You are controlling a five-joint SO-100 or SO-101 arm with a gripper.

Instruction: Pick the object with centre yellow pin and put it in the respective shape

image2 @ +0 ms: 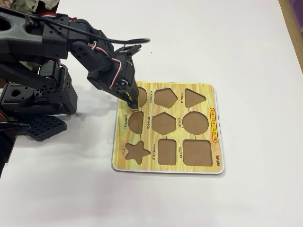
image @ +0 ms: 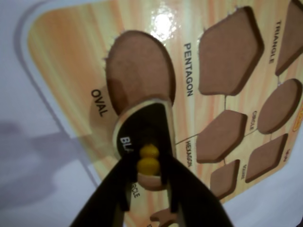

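Note:
In the wrist view my gripper (image: pixel 149 158) is shut on the round yellow knob (image: pixel 148 165) of the object with centre yellow pin (image: pixel 137 125), a flat black semicircle with a tan rim. The piece hangs tilted over the lower end of the oval cutout (image: pixel 137 71). Just below the knob, a sliver of the respective shape (image: pixel 152 183), the brown semicircle cutout, peeks out between my fingers. In the fixed view the gripper (image2: pixel 129 100) is at the board's upper left, over the oval cutout (image2: pixel 141 97), with the semicircle cutout (image2: pixel 136 122) just in front of it. The piece is mostly hidden there.
The yellow wood-grain shape board (image2: pixel 215 124) lies flat on the white table. Its other cutouts include the pentagon (image2: pixel 165 97), triangle (image2: pixel 194 98), circle (image2: pixel 195 123), hexagon (image2: pixel 164 123) and star (image2: pixel 137 151). The arm's black base (image2: pixel 33 94) stands to the left of the board.

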